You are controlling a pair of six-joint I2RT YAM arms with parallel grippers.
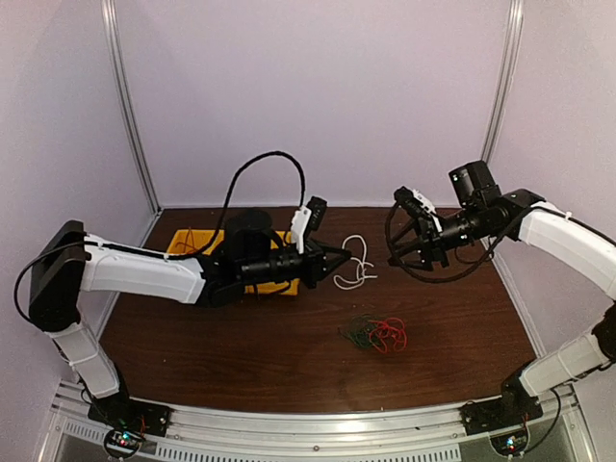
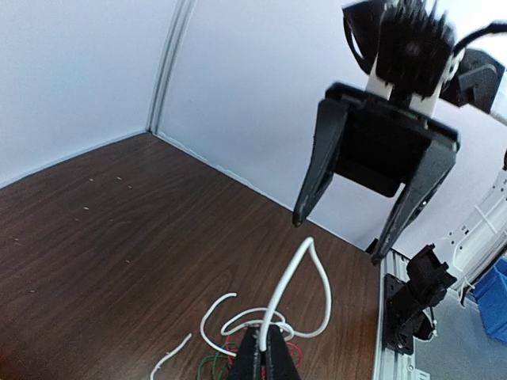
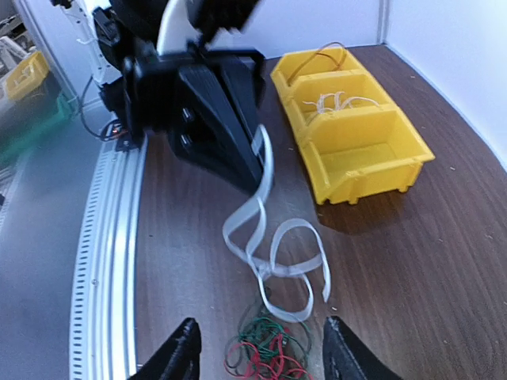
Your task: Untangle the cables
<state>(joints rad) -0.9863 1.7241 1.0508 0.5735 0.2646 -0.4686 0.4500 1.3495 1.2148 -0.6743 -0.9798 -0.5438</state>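
The left gripper, closed, pinches a white cable whose loops hang above the table. The right gripper hangs opposite, jaws wide. The red and green cables lie tangled on the table below.

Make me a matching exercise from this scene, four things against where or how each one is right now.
1. white cable
2. red and green cables
3. right gripper
4. yellow bins

A. open, holding nothing
B. lying loose on the table
C. a few wires inside
D. pinched by the left gripper

Pairs: 1-D, 2-B, 3-A, 4-C.
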